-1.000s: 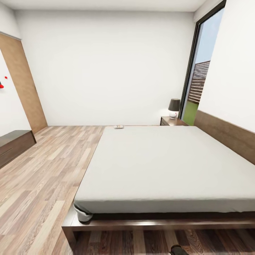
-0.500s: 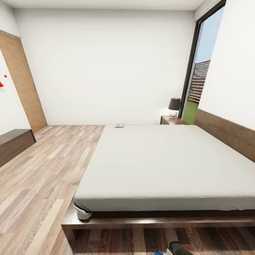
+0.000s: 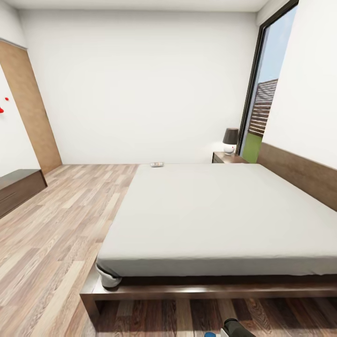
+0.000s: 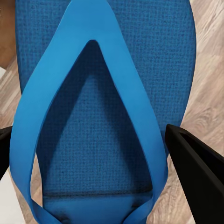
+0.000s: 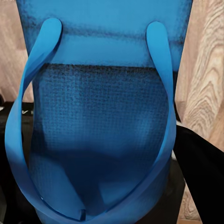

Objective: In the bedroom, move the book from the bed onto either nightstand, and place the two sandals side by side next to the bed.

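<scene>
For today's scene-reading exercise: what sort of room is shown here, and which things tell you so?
A bedroom, most likely: a large low bed with a grey mattress, a nightstand carrying a small lamp beside it, and a wood plank floor.

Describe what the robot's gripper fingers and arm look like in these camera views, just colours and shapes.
In the left wrist view, the left gripper's fingers are matte black, flat-sided wedges that narrow toward the tip. In the right wrist view, the right gripper's fingers are likewise plain black. The head view shows a rounded, glossy black arm part at the lower edge. No cables are visible.

White walls [image 3: 140, 84], plank floor [image 3: 56, 224]
</scene>
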Tool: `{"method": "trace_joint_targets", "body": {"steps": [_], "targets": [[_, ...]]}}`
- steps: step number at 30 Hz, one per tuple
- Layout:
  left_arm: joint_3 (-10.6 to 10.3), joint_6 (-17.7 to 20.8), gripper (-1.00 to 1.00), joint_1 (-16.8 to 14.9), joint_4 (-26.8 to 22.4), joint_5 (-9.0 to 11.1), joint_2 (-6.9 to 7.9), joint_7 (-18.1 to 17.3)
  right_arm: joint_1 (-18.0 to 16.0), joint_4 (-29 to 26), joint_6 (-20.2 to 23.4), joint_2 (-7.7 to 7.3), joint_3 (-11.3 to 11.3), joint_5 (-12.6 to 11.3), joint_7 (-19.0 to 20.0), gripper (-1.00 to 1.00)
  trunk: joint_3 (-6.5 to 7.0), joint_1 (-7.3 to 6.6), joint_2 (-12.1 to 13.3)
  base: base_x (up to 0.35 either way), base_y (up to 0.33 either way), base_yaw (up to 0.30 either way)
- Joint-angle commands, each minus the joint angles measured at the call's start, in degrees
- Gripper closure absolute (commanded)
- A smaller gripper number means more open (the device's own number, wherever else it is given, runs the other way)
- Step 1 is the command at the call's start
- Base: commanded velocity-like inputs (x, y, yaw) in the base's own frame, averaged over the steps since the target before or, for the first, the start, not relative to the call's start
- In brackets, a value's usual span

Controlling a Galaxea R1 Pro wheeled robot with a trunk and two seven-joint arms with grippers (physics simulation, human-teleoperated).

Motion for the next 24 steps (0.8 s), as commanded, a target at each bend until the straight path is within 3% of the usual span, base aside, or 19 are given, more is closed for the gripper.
{"method": "trace_joint_targets", "body": {"steps": [1, 10, 24], "targets": [[-0.2, -0.23, 1.0, -0.04, 0.02, 0.58, 0.02, 0.21, -0.01, -0.14, 0.25, -0.01, -0.02, -0.23, -0.01, 1.0, -0.24, 0.22, -0.44, 0.0, 0.0, 0.0], [-0.2, -0.23, 1.0, -0.02, 0.08, 0.58, -0.01, 0.55, -0.01, -0.29, 0.02, -0.1, -0.03, -0.24, -0.01, 1.0, -1.86, 2.2, -4.05, 0.0, 0.0, 0.0], [-0.2, -0.46, 1.0, -0.01, 0.1, 0.58, -0.07, 0.59, -0.01, -1.09, -4.44, -0.2, -0.03, -0.12, -0.07, 1.0, -4.37, 5.27, -9.67, 0.0, 0.0, 0.0]]}}
